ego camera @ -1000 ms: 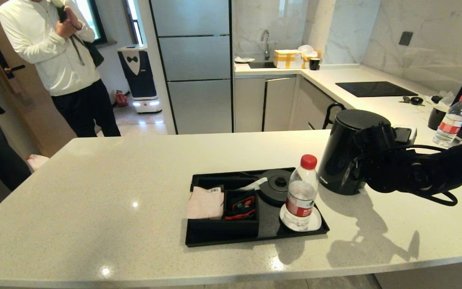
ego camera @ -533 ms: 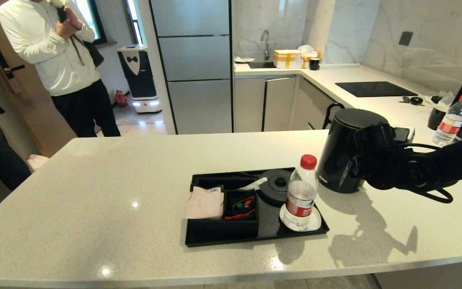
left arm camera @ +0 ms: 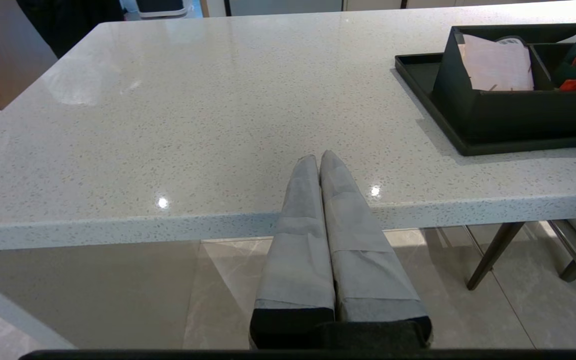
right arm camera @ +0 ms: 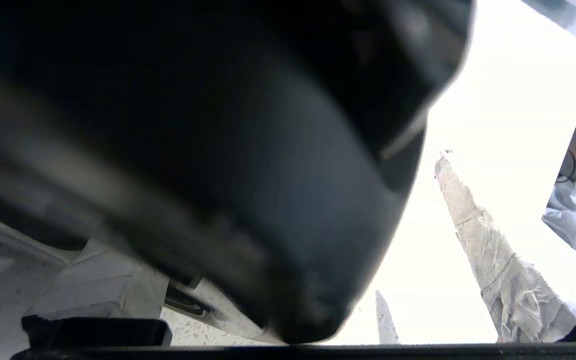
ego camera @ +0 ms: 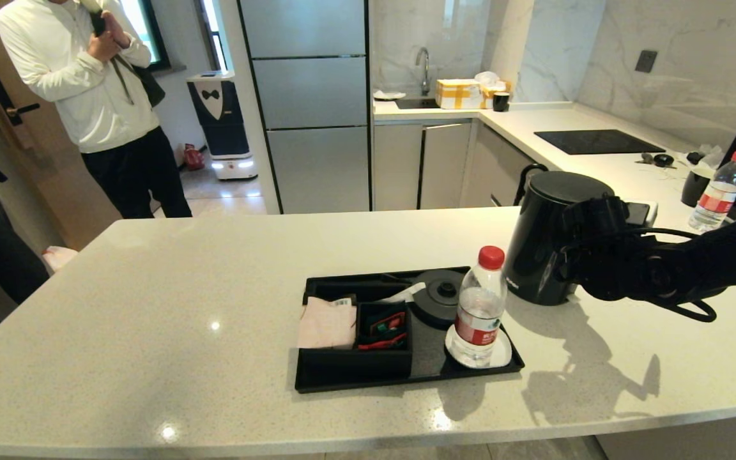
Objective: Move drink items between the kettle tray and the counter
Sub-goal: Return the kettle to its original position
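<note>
Kettle [ego camera: 544,239]: one tall matte black electric kettle, upright, long axis vertical, flat lid on top. It stands on or just over the counter, right of the tray; contact with the surface is hard to judge. Its loop handle points to the far side, away from the robot. A small pale mark low on its body is too small to read.
Right gripper [ego camera: 588,246]: pressed against the kettle's right side; in the right wrist view the kettle body [right arm camera: 193,150] fills the space between the wrapped fingers [right arm camera: 488,260], so the jaws are clamped on the kettle.
Left gripper [left arm camera: 320,165]: parked low at the counter's near edge, its two taped fingers pressed together, holding nothing.
Kettle tray [ego camera: 406,377]: one flat black rectangular tray on the counter, long axis running left to right, compartments at its left end.
Sachet [ego camera: 328,322]: pale pink, in the leftmost compartment; how many is unclear.
Kettle base [ego camera: 438,295]: one round dark base, bare, at the tray's far side.
Water bottle [ego camera: 480,310]: one clear bottle, red cap, red label with unreadable print, upright on the white coaster [ego camera: 496,358].
Second bottle [ego camera: 716,191]: same kind, far right.
Counter [ego camera: 183,306]: off-white speckled stone.
</note>
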